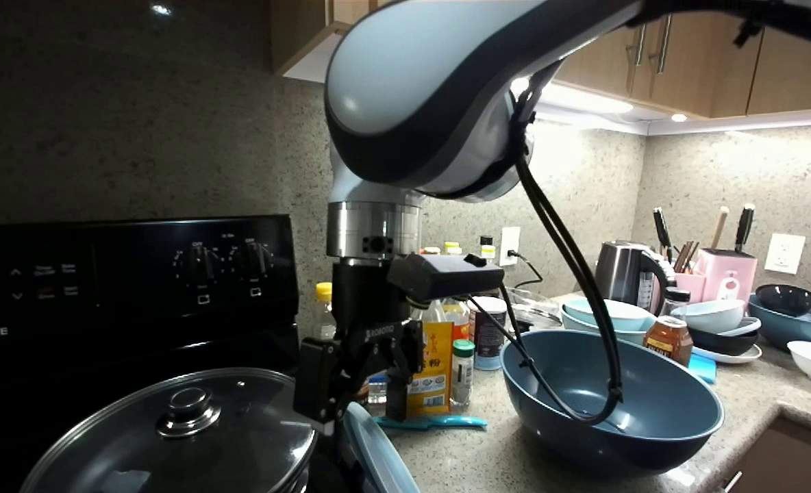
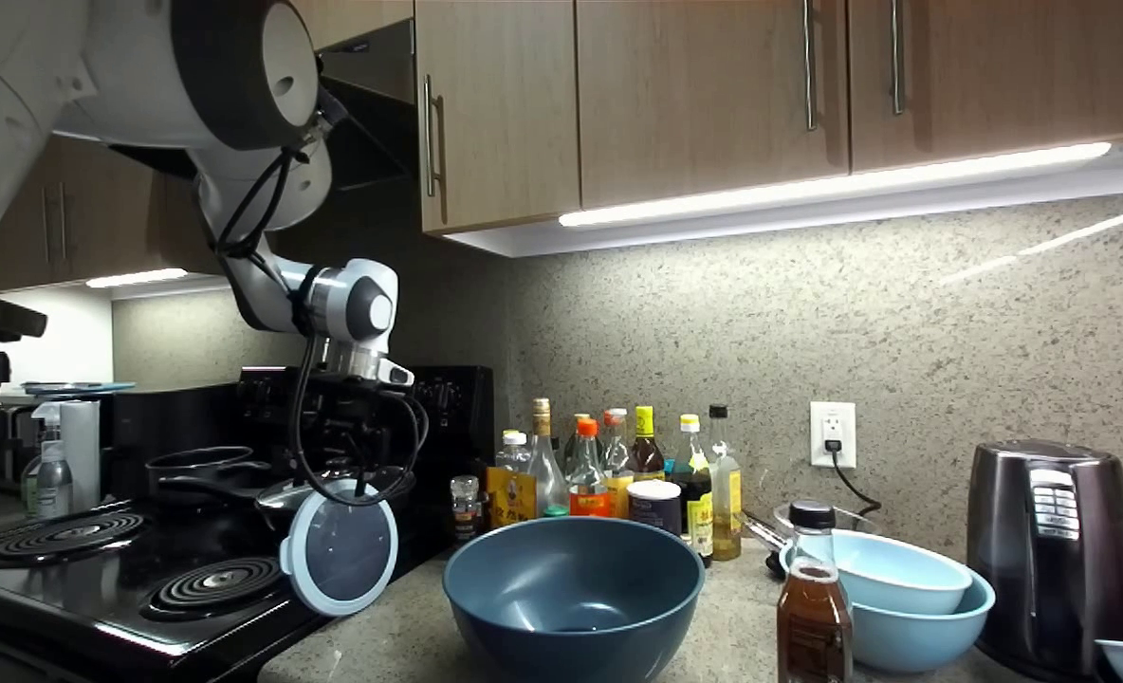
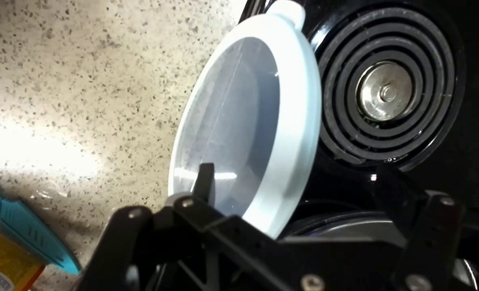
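My gripper (image 1: 357, 411) points down at the edge between stove and counter. In the wrist view its two fingers (image 3: 296, 167) are wide apart. A round lid with a pale blue rim and a clear middle (image 3: 227, 121) stands tilted on edge below it. The lid's rim passes between the fingers in the wrist view; I cannot tell whether either finger touches it. The lid shows in both exterior views (image 1: 378, 455) (image 2: 348, 550), its upper edge close to the fingertips. In an exterior view the gripper (image 2: 358, 455) is dark and partly hidden by cables.
A glass pot lid (image 1: 241, 431) lies beside the gripper on the stove. A coil burner (image 3: 387, 89) is near the lid. A turquoise knife (image 1: 433, 422), a yellow packet (image 1: 431, 370) and several bottles (image 2: 618, 465) stand or lie behind. A large blue bowl (image 2: 576, 588) sits on the counter.
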`<state>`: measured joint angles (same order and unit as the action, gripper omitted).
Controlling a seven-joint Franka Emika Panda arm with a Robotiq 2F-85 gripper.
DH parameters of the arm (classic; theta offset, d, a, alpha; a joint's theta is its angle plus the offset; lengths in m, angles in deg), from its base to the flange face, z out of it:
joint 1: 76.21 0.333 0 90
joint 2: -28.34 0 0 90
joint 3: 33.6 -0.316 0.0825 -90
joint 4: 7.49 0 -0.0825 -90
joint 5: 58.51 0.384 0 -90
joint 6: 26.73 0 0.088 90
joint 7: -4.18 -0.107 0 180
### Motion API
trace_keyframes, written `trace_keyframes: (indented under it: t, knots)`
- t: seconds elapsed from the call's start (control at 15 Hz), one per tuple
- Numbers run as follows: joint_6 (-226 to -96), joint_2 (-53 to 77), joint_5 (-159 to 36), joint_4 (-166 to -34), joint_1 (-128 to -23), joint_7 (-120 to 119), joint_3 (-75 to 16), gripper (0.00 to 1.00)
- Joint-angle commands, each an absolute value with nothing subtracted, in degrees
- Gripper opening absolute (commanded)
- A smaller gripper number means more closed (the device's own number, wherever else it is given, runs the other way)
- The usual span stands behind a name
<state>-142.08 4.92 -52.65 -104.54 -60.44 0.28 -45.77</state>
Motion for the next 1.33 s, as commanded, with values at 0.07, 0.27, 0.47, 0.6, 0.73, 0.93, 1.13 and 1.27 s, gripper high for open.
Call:
trace_keyframes:
  t: [0.07, 0.27, 0.47, 0.6, 0.73, 0.93, 1.13, 1.27]
  knots:
    - [-142.47, 4.07, -48.24, -105.62, -61.94, 0.89, -46.19, 1.00]
    - [-143.43, 3.79, -47.70, -105.70, -61.96, 0.99, -46.13, 0.67]
    - [-143.70, 3.73, -47.89, -105.71, -61.84, 1.04, -46.12, 0.45]
    - [-144.07, 3.91, -47.95, -105.85, -61.81, 1.01, -46.11, 0.34]
    - [-144.56, 4.06, -47.79, -105.99, -61.88, 1.12, -46.14, 0.21]
    - [-145.46, 4.55, -47.57, -106.34, -62.18, 1.17, -45.91, 0.05]
    - [-146.49, 5.76, -47.58, -107.03, -62.45, 0.95, -45.47, 0.00]
    - [-148.10, 7.83, -48.18, -108.66, -62.32, -0.08, -45.00, 0.02]
